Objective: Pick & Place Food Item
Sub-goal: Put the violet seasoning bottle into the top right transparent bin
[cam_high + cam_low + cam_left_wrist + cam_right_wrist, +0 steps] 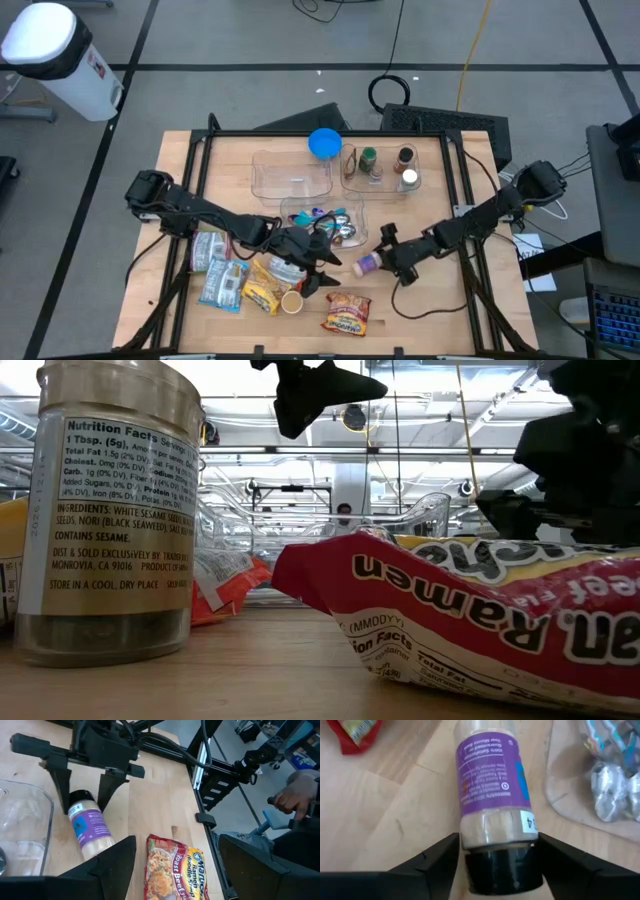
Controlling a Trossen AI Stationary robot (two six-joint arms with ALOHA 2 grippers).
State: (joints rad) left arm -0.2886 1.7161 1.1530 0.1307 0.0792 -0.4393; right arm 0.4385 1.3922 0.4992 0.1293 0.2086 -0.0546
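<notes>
Purple-labelled spice jar (367,264) lies on its side on the table (440,300), just beside the clear container (322,222) of teal and silver items, with its black cap between the spread fingers of the right gripper (385,251), not clamped. Left gripper (322,268) hovers above the ramen packet (346,312), fingers parted and empty

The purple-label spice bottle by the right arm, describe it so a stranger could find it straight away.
Start at the wooden table, then the right pincer near its middle. The spice bottle lies on its side between the open fingers, beside the clear tray. Only it has a purple label, pale powder and black cap.
</notes>
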